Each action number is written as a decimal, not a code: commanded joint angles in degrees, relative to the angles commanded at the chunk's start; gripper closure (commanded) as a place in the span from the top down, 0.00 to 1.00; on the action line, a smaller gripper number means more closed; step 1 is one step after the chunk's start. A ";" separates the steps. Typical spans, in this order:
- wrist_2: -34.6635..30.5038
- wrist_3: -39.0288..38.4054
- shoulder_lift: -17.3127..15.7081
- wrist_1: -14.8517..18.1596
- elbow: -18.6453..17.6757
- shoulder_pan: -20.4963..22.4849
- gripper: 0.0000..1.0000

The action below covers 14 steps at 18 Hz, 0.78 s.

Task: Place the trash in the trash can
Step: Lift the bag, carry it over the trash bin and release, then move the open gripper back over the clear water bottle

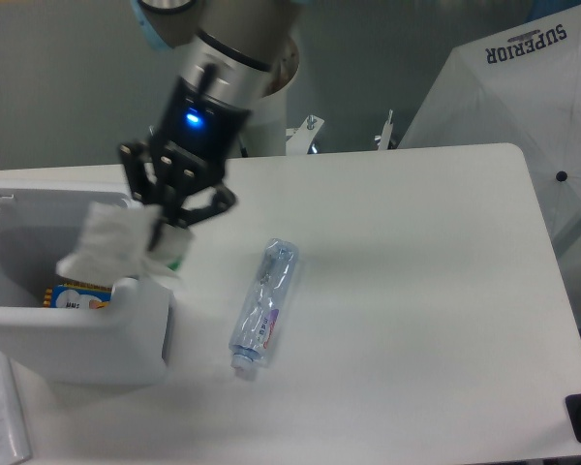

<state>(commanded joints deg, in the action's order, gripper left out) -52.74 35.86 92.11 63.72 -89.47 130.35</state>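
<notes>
My gripper is shut on the crumpled clear wrapper with green marks, which hangs in the air over the right rim of the light-grey trash can. The wrapper covers part of the can's right wall. On the table to the right of the can, untouched, lies the crushed clear bottle with its blue-and-red label, cap end toward the front.
A yellow-and-blue package lies at the bottom of the can. A white umbrella printed SUPERIOR stands past the table's right rear corner. The robot base is behind the table.
</notes>
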 joint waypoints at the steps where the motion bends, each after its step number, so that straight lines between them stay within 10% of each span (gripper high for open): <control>1: 0.00 0.00 0.09 -0.26 -0.44 -0.53 0.34; 3: -0.26 0.09 0.26 -0.61 -1.41 -1.06 0.92; 4: -0.35 0.09 0.26 -0.70 -1.50 -1.06 1.00; 10: -0.61 0.70 1.05 -0.79 -0.45 -0.54 1.00; 14: -0.26 0.79 5.88 -3.16 2.36 7.88 1.00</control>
<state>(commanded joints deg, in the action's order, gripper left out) -53.00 36.65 97.99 60.57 -87.11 138.23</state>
